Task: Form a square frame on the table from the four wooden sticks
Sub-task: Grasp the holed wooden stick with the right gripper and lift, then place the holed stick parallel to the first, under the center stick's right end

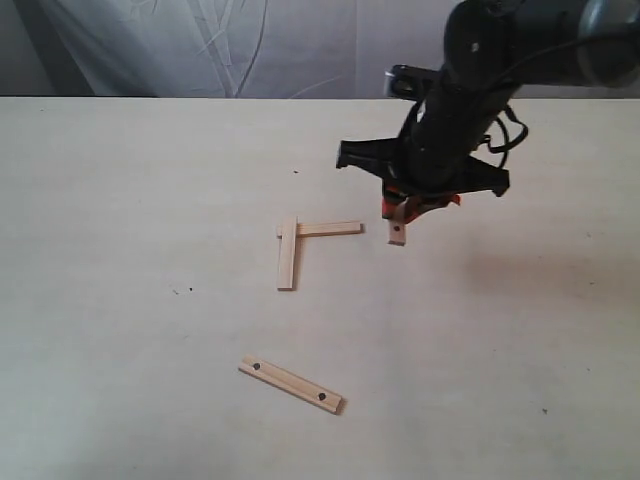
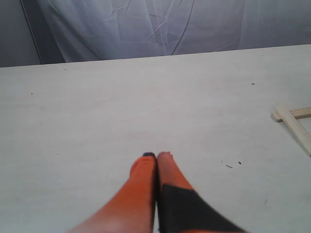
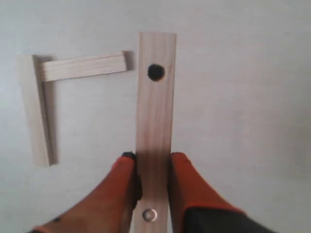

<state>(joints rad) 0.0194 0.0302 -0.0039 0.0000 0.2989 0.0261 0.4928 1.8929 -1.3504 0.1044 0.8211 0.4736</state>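
Two plain wooden sticks (image 1: pixel 288 253) (image 1: pixel 330 229) lie joined in an L on the table (image 1: pixel 120 250); they show too in the right wrist view (image 3: pixel 35 111) (image 3: pixel 82 66). My right gripper (image 1: pixel 403 207) is shut on a holed stick (image 3: pixel 154 121), held above the table just beside the free end of the L's horizontal stick. The other holed stick (image 1: pixel 291 384) lies alone near the front. My left gripper (image 2: pixel 156 155) is shut with nothing in it, over bare table; it is out of the exterior view. No square frame stands.
A grey curtain (image 1: pixel 200 45) hangs behind the table's far edge. Small dark specks (image 1: pixel 183 291) mark the tabletop left of the L. The right arm (image 1: pixel 470 90) reaches in from the upper right.
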